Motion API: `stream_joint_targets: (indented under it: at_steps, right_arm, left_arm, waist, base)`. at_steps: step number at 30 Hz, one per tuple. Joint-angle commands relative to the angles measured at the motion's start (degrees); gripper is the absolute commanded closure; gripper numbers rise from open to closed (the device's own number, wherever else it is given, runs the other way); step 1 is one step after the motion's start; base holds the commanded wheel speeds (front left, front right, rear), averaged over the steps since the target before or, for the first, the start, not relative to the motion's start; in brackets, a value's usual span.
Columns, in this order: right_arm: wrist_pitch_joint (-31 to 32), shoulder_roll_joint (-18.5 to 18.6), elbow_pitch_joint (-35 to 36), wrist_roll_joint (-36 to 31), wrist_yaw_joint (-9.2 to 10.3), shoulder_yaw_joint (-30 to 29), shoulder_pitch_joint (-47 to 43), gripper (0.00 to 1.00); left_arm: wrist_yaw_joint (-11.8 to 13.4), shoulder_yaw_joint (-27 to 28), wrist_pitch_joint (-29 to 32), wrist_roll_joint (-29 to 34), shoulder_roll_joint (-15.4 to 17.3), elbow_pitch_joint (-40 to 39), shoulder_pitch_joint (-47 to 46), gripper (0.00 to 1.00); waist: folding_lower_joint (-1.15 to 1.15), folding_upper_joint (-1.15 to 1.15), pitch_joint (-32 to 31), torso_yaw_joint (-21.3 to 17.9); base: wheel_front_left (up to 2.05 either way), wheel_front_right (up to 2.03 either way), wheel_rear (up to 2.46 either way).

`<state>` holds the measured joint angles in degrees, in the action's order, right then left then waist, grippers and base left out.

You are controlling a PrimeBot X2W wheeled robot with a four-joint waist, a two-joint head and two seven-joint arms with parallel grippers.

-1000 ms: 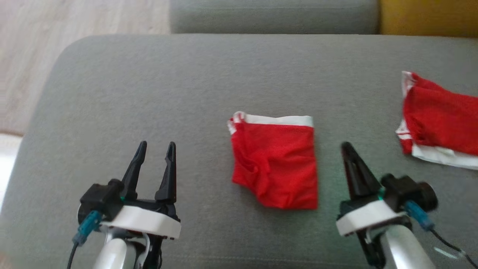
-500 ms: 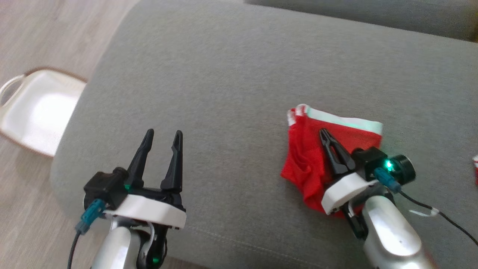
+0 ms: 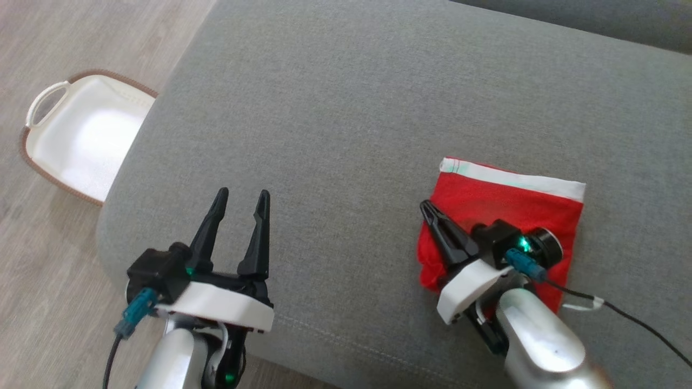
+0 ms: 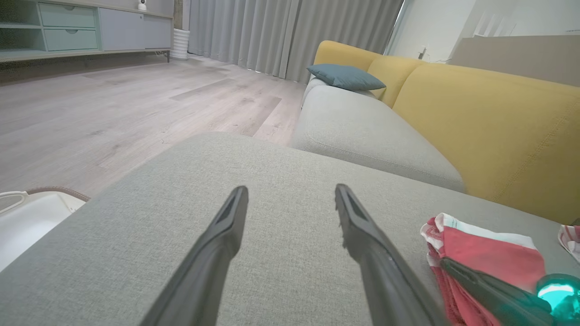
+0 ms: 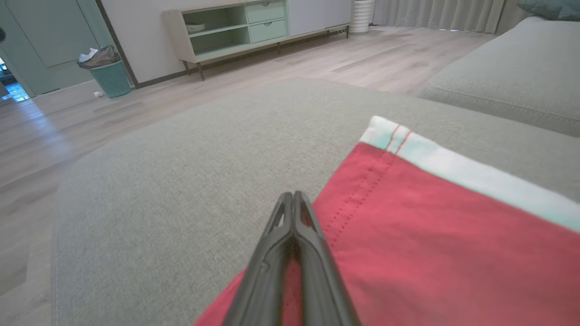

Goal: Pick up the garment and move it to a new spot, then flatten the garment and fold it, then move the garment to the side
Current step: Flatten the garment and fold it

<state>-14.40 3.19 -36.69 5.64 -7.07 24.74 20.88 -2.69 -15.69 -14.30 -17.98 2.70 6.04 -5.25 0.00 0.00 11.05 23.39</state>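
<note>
Presently the garment (image 3: 508, 197), red with a white waistband along its far edge, is seen lying folded in a rough rectangle on the grey cushion (image 3: 346, 108), towards the right of the head view. Its near left corner is slightly bunched. The right tool (image 3: 427, 205) is held over the garment's left part with its two fingers pressed together and nothing visible between them. Whether cloth is being touched cannot be told. In the right wrist view the closed fingertips (image 5: 293, 195) are seen at the garment's left edge. The garment's near right part is hidden in the head view by the right arm's pale forearm (image 3: 535, 340) and its black cable (image 3: 621, 316).

The left tool (image 3: 242, 192) is held well apart from the garment, its fingers spread and empty, with bare grey fabric between the two.

A white basket (image 3: 46, 102) with a brown rim stands on the wooden floor (image 3: 81, 32), just beside the cushion's left edge. In the left wrist view a yellow sofa back (image 4: 498, 127), a teal pillow (image 4: 346, 77) and grey curtains (image 4: 290, 31) are seen beyond, and a second red-and-white cloth (image 4: 570, 237) lies at the far right. A sideboard (image 5: 253, 27) and a teal waste bin (image 5: 108, 74) are seen in the right wrist view.
</note>
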Motion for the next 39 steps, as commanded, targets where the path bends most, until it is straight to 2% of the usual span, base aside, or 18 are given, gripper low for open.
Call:
stream_joint_targets:
  at_steps: [1, 5, 9, 16, 19, 28, 39]
  right_arm:
    - [-0.6, -0.3, 1.9, 0.4, -0.42, 0.6, 2.8, 1.0]
    - [-0.6, -0.3, 2.8, -1.5, -0.42, -4.2, 3.1, 1.0]
    - [-0.6, -0.3, 0.4, -5.8, -0.42, -8.4, 3.1, 1.0]
    - [-0.5, -0.3, -8.2, -6.2, -0.42, -10.0, 4.9, 1.0]
    - [-0.5, -0.3, -9.3, -5.0, -0.42, -9.1, 6.1, 1.0]
    - [-0.6, -0.3, 1.2, 0.0, -0.42, -8.6, 4.1, 1.0]
    - [-0.6, -0.3, 11.8, 0.5, -0.42, -13.9, -3.5, 1.0]
  left_arm:
    - [0.2, 2.0, -0.7, -0.3, 0.2, -1.5, -2.3, 0.0]
    - [0.1, 2.1, -0.7, -0.1, 0.2, -1.5, -2.2, 0.0]
    - [-0.2, 1.4, -0.7, -0.1, 0.2, -1.7, -2.5, 0.0]
    - [-0.4, 0.4, -0.7, 0.1, 0.2, -1.7, -3.1, 0.0]
    - [-0.3, 0.7, -0.7, 0.1, 0.2, -1.8, -3.3, 0.0]
    - [-0.3, 2.5, -0.7, 0.6, 0.2, -1.7, -2.9, 0.0]
    - [0.3, 4.2, -0.7, 1.3, 0.2, -3.5, -1.6, 0.0]
  waist:
    - [0.0, 0.0, -0.3, -0.4]
    - [0.0, 0.0, -0.6, -1.7]
    - [0.0, 0.0, -0.2, -2.3]
    - [0.0, 0.0, 0.9, -2.1]
    - [0.0, 0.0, 1.4, -2.4]
    - [0.0, 0.0, -1.3, -7.5]
    - [0.0, 0.0, -5.6, -15.8]
  base:
    - [0.0, 0.0, 0.0]
    - [0.0, 0.0, 0.0]
    - [0.0, 0.0, 0.0]
    - [0.0, 0.0, 0.0]
    - [0.0, 0.0, 0.0]
    - [0.0, 0.0, 0.0]
    - [0.0, 0.0, 0.0]
